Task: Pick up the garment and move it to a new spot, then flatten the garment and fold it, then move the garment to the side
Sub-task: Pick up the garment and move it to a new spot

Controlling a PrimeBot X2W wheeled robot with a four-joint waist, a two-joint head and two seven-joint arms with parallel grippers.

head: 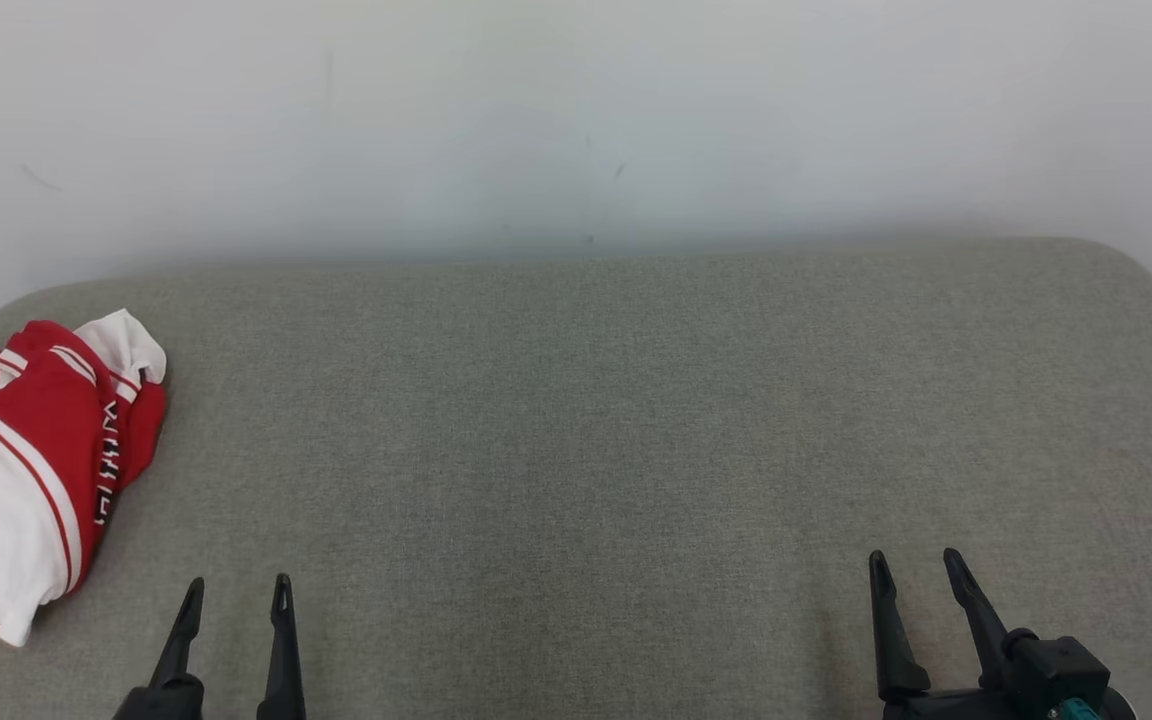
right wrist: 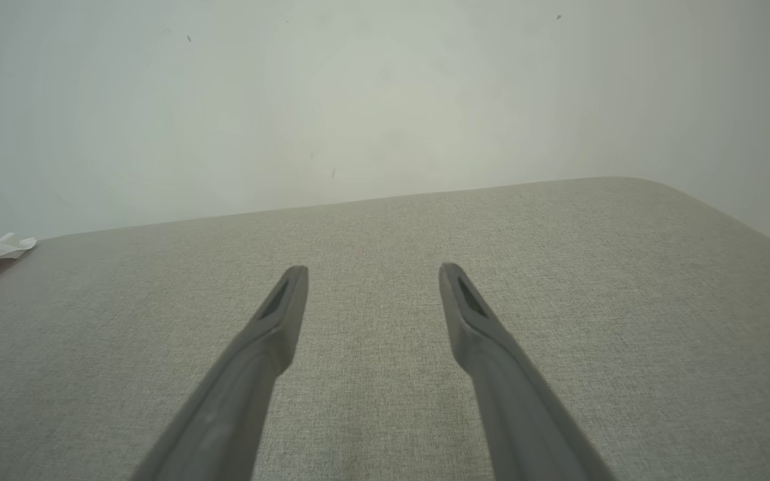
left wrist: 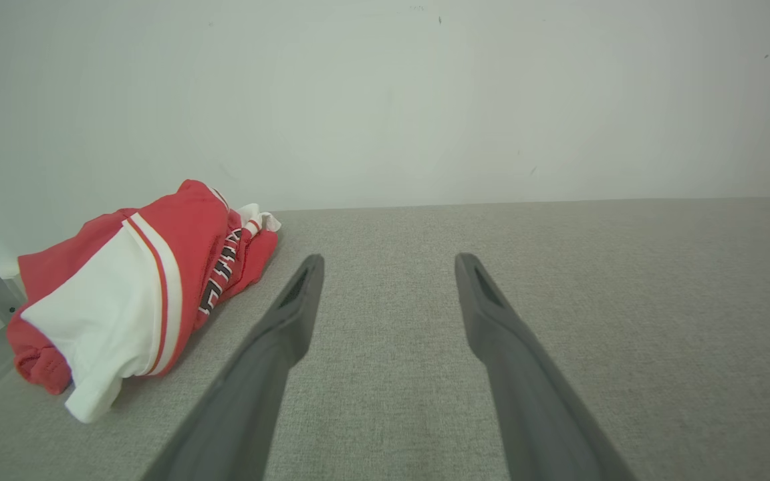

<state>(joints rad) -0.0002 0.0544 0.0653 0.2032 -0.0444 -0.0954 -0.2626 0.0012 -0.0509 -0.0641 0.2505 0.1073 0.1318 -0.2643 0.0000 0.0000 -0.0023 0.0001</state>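
1. At the left edge of the head view, a red-and-white jersey [head: 26, 450] lies crumpled on the table [head: 576, 400], which is covered in grey woven fabric. The frame cuts off part of it. A strip of dark lettering runs down it, too bunched to read.
2. My left end effector [head: 240, 583] is at the lower left, near the jersey's right side but apart from it. Its two dark fingers are spread wide and it is empty.
3. In my left wrist view the jersey sits at the middle left, clear of my fingers.
4. The table runs across the frame to a rounded corner at the upper right, against a white wall [head: 576, 120].
5. My right end effector [head: 914, 555] is at the lower right, well apart from the jersey, fingers wide and empty. In my right wrist view a scrap of the jersey shows at the left edge.
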